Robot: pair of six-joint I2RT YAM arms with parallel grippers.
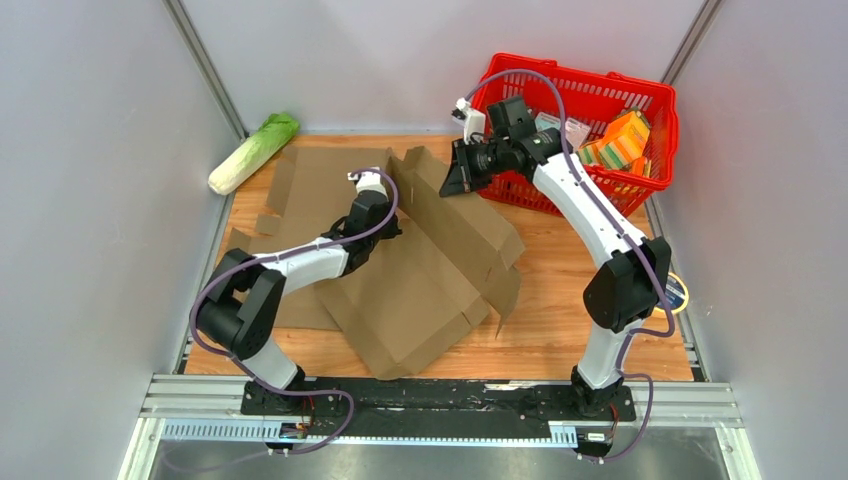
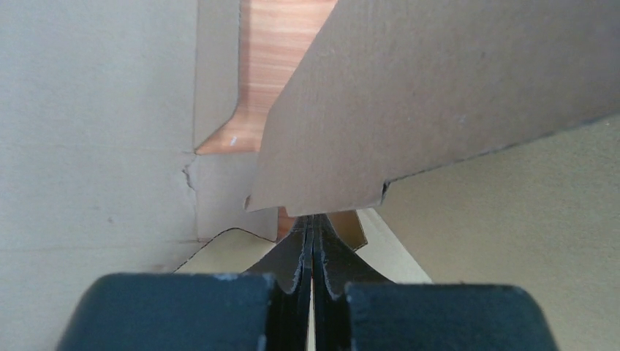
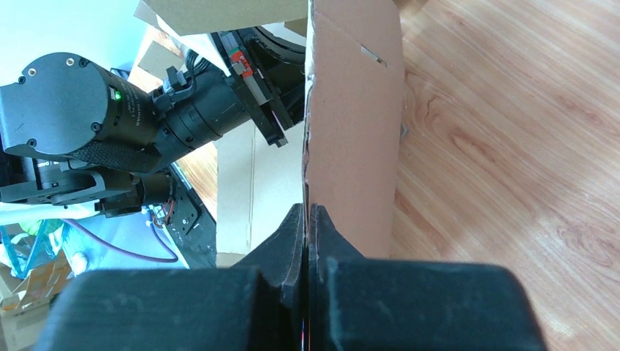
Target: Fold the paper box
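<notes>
My left tool (image 2: pixel 313 219) is shut on nothing and my right tool (image 3: pixel 305 212) pinches a raised flap edge of the box (image 1: pixel 420 290) mid-surface (image 1: pixel 560 320), open wood to its right; only the overhead view shows the basket (image 1: pixel 590 100) behind.

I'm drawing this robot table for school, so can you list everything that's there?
cardboard box: 1, brown, middle of the table, mostly flat, some flaps lifted
cabbage: 1, green and white, far left corner
basket: 1, red, far right corner
packets: several, orange and other colours, inside the basket
table: 1, wooden brown, under everything
left arm: 1, black and white, over the box
right arm: 1, black and white, beside the basket
left gripper: 1, black, shut on nothing
right gripper: 1, black, shut on a box panel
</notes>
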